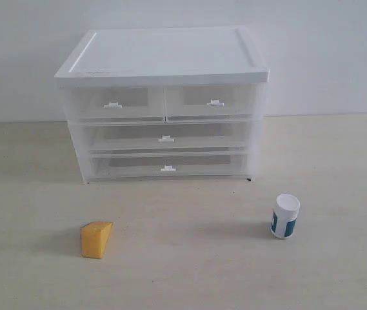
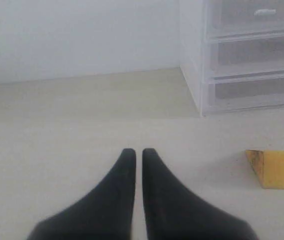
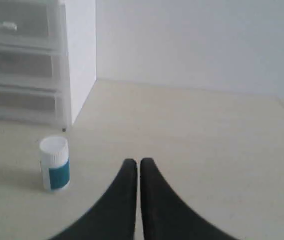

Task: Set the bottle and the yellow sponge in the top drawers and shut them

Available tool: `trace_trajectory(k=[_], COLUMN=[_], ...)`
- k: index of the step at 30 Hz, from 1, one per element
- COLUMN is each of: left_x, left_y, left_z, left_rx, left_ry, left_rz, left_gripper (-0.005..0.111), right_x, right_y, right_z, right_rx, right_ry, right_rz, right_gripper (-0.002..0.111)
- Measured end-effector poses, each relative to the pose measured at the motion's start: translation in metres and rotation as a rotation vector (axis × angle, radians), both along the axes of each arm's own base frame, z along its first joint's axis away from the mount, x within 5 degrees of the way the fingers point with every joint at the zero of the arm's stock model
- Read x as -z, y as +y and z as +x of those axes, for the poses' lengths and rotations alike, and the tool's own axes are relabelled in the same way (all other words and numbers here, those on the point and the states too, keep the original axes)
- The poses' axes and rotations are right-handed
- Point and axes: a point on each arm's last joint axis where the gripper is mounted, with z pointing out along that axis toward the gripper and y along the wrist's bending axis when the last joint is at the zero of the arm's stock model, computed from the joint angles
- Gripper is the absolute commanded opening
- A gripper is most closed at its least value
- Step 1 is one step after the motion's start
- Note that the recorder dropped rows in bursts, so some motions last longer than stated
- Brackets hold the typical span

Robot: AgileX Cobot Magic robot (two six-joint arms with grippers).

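Left end effector (image 2: 138,151) and right end effector (image 3: 139,161) both sit pinched together, empty. Top drawers (image 1: 138,104) are closed, by the back edge of the desk (image 1: 189,278). Yellow sponge (image 1: 96,239), toward the front-left corner, probably squishes, so I'd pinch its flat sides. The bottle (image 1: 285,216), front-right, looks light and slick, so I'd grab it mid-body.

A plain white wall (image 1: 325,51) fills the top of the frame; a pale beige surface (image 1: 189,278) lies below, softly lit. 1 white-topped cabinet (image 1: 164,55) stands upper centre.
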Motion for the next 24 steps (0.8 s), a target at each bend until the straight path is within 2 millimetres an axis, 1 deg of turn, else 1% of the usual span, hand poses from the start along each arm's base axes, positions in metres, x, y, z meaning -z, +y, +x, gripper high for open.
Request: trace_trajectory(k=[2,4,9,12,14,16,19,23,24], left_x=[0.000,0.000,0.000,0.000,0.000,0.000,0.000,0.000,0.000], left_y=[0.000,0.000,0.000,0.000,0.000,0.000,0.000,0.000,0.000], left_z=[0.000,0.000,0.000,0.000,0.000,0.000,0.000,0.000,0.000], left_rx=[0.000,0.000,0.000,0.000,0.000,0.000,0.000,0.000,0.000], left_ry=[0.000,0.000,0.000,0.000,0.000,0.000,0.000,0.000,0.000], left_rz=[0.000,0.000,0.000,0.000,0.000,0.000,0.000,0.000,0.000], left_gripper=[0.004,0.004,0.004,0.004,0.004,0.004,0.004,0.004,0.004], right_x=[-0.007,-0.015,-0.036,-0.049,-0.056,-0.065,-0.088,-0.114,-0.117], right_y=[0.000,0.000,-0.002,-0.003,-0.003,-0.002,0.001,0.005,0.007], right_z=[0.001,0.001,-0.002,-0.007,-0.010,-0.009,-0.004,0.018,0.025], right_rx=[0.000,0.002,-0.004,-0.030,-0.055,-0.071,-0.088,-0.097,-0.101], right_ry=[-0.076,-0.157,-0.367,-0.508,-0.576,-0.589,-0.593,-0.540,-0.516], right_rz=[0.004,0.057,0.369,0.460,0.490,0.485,0.446,0.389,0.377], right_gripper=[0.000,0.000,0.000,0.000,0.000,0.000,0.000,0.000,0.000])
